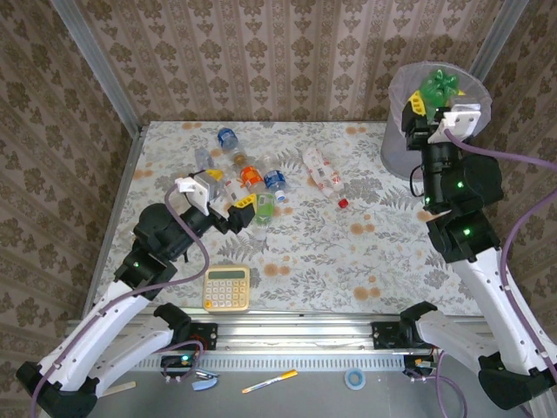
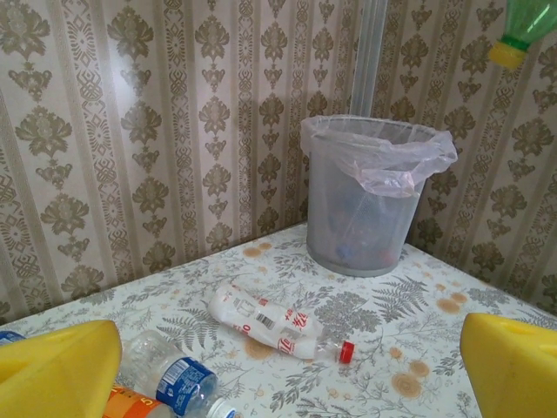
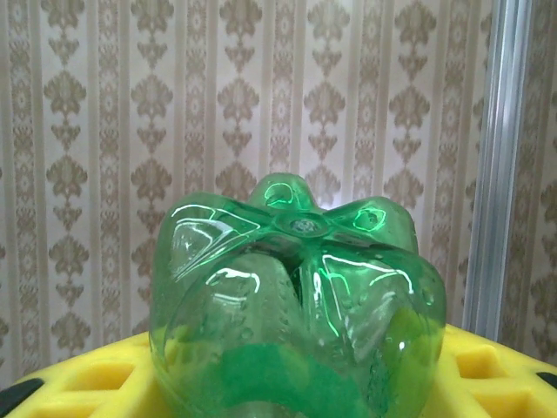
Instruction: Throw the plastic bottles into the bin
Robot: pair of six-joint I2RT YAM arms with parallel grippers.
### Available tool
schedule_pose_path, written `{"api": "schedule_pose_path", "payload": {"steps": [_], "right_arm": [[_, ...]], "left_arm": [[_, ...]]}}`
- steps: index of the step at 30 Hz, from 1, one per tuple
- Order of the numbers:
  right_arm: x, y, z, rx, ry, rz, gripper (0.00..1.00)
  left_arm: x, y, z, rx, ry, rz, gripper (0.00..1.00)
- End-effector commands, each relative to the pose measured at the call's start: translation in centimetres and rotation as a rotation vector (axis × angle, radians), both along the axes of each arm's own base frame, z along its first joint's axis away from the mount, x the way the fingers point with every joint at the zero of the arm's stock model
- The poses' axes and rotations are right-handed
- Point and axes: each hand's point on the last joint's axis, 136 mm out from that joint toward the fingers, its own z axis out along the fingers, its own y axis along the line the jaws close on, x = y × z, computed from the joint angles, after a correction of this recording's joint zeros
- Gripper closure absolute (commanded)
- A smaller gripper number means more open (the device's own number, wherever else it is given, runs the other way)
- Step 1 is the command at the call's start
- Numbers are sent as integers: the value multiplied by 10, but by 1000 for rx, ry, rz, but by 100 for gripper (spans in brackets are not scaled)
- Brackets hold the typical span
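Yellow plastic fingers (image 3: 77,381) of the right gripper (image 1: 426,103) clasp a translucent green plastic bottle (image 3: 296,313) from either side, its glossy, lobed base turned toward the wrist camera. In the top view this bottle hangs over the mouth of the round grey bin (image 1: 393,144), whose thin, crinkled pinkish-white bag liner (image 2: 392,161) folds over the rim. The step in hand appears to be the drop, and the next move calls for the arm to carry the bottle farther on, then for the jaws to part so that the bottle falls inside. Meanwhile the left gripper (image 1: 246,212) stands spread wide and empty beside the heap of small clear and white plastic bottles (image 1: 248,178) on the fern-patterned tabletop (image 1: 348,252). Such smooth, rounded, light bodies would likely roll or slip unless pinched across the middle.
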Motion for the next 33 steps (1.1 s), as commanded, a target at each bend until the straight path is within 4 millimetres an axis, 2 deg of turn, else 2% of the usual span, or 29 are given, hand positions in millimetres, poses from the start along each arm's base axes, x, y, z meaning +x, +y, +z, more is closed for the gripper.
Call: {"api": "schedule_pose_path", "payload": {"steps": [1,12,23,28,30,33], "right_arm": [[-19,-2,46,-33,-179,18,63],[-14,-13,66,-39,-252,15,64],[-7,-18,74,-41,-289,8,65],[10,-26,73,-36,-271,-19,65],[24,-36,69,-12,-248,-44,65],[55,-58,57,30,-177,-95,63]], "left_arm": [[-6,0,28,-27,-86,-14,0],[-5,7,27,-22,-84,26,0],[0,8,21,-17,-78,46,0],[3,6,18,-9,-78,49,0],[4,5,17,-6,-80,49,0],[6,5,16,5,-82,58,0]]}}
